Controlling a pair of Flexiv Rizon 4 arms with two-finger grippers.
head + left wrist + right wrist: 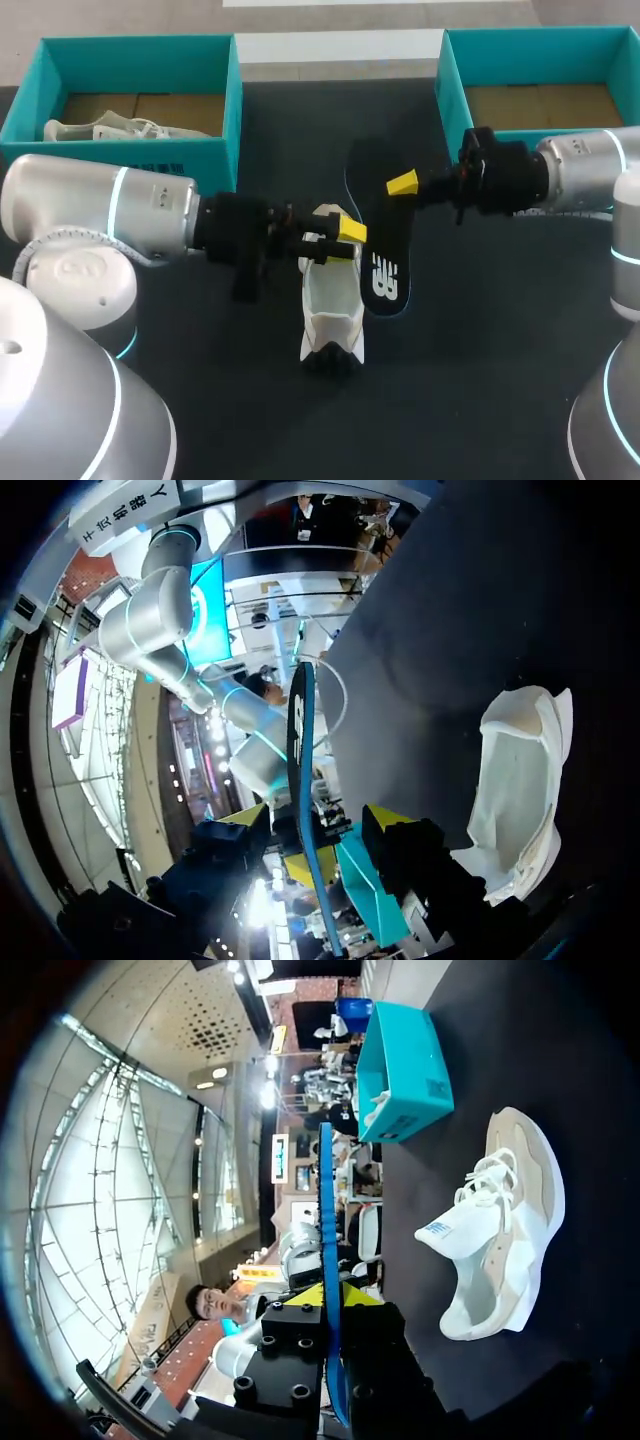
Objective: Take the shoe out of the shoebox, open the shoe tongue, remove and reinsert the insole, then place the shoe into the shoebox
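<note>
Shoe rests on the table, with the insole just beside it, pinched edge-on in the right gripper. Left gripper, above the shoe, has fingers spread loosely around the insole; best to feed the toe end in slowly.

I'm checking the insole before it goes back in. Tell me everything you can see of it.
The insole is out of the white shoe and alongside it: a thin, flat, dark piece, foam-like, with a white logo on its face and a blue edge. The right gripper is shut on one long edge. The left gripper is at the opposite edge; its grip is unclear.
</note>
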